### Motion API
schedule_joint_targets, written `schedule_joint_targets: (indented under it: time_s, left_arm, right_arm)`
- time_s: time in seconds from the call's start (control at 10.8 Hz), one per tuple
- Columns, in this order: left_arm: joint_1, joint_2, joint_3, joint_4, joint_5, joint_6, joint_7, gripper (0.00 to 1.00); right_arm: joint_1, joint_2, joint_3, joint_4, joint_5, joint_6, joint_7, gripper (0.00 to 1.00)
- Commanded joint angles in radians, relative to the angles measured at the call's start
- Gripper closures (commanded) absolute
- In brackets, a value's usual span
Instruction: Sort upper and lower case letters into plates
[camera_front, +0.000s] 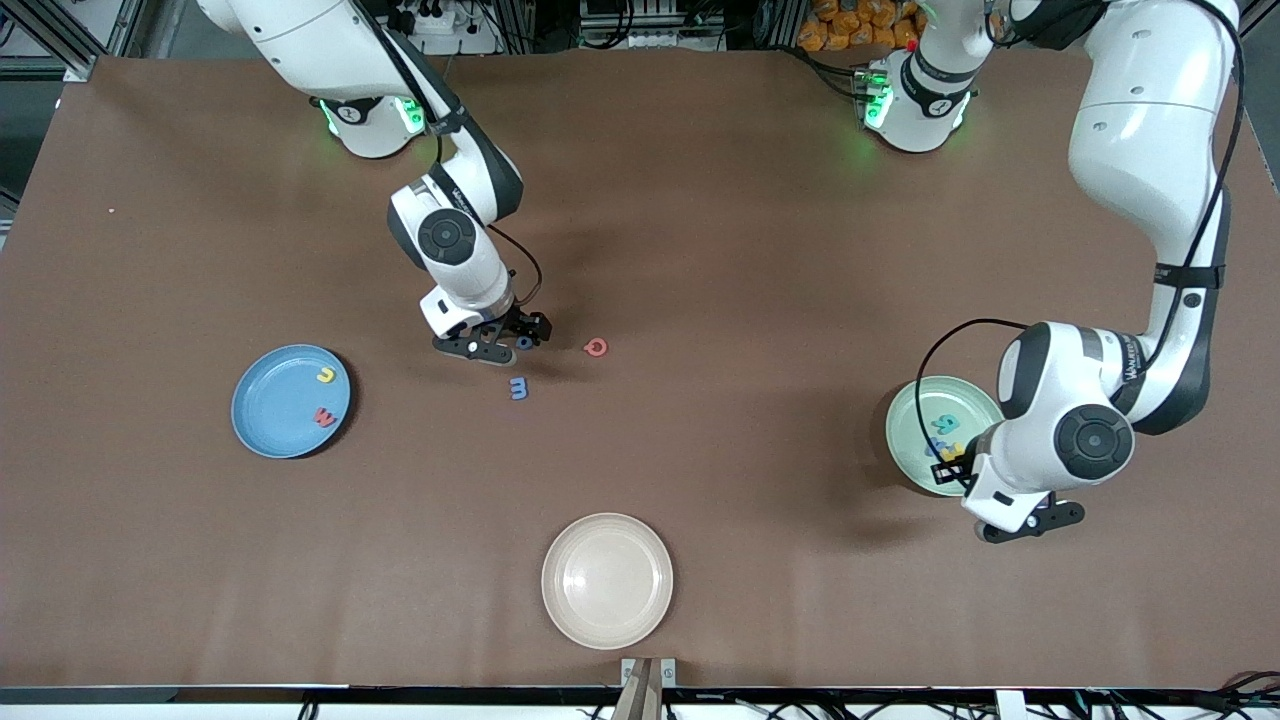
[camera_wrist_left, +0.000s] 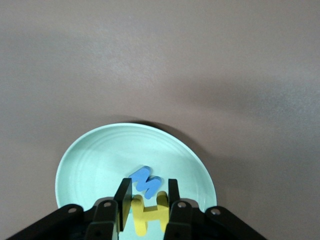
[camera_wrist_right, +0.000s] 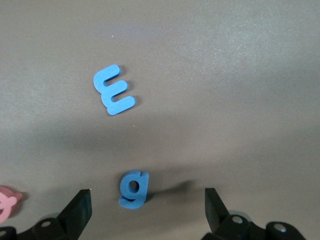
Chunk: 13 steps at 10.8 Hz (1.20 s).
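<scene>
Round cream-white plate (camera_front: 607, 580) seen nearest camera, mid-table. Pale mint green round plate (camera_front: 915, 420) set toward left arm's end; left gripper (camera_wrist_left: 146, 202) held over it, fingers (camera_wrist_left: 123, 195) clamped on yellow foam letter H (camera_wrist_left: 146, 216), blue foam M (camera_wrist_left: 145, 181) beside. Sky blue round plate (camera_front: 290, 401) set toward right arm's end. Right gripper (camera_wrist_right: 147, 202) lowered at mid-table, jaws spread wide around blue foam letter g (camera_wrist_right: 133, 188); blue letter E (camera_wrist_right: 113, 90) and pink letter (camera_front: 596, 347) nearby.

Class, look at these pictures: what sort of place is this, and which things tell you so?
Probably a robotics lab. Two white robot arms stand on a brown-covered table, an aluminium frame and cables run along its edge, and foam letters lie in a sky blue plate and a mint green plate.
</scene>
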<state>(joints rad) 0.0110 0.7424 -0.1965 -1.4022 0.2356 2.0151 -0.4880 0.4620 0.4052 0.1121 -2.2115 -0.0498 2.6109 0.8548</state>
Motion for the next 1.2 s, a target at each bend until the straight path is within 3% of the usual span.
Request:
schedule_joint_targets:
  time_s: [0.0, 0.37, 0.74, 1.02, 1.11]
  left_arm:
    - [0.004, -0.021, -0.006, -0.001, -0.004, -0.007, 0.005, 0.00]
    - [-0.014, -0.112, -0.014, 0.005, -0.002, -0.077, 0.005, 0.00]
    - [-0.123, -0.152, -0.026, 0.012, -0.007, -0.093, -0.009, 0.00]
    - [-0.224, -0.147, -0.026, 0.015, -0.013, -0.090, -0.183, 0.00]
    - [-0.270, -0.135, -0.024, 0.028, -0.013, -0.087, -0.240, 0.00]
  right_arm:
    - [0.056, 0.029, -0.012, 0.018, 0.012, 0.017, 0.094, 0.00]
    - [0.064, 0.082, -0.017, 0.055, 0.007, 0.017, 0.125, 0.00]
    - [0.063, 0.083, -0.046, 0.055, -0.035, 0.017, 0.127, 0.00]
    - [0.064, 0.084, -0.046, 0.055, -0.035, 0.017, 0.127, 0.00]
    - [0.066, 0.084, -0.045, 0.055, -0.035, 0.017, 0.127, 0.25]
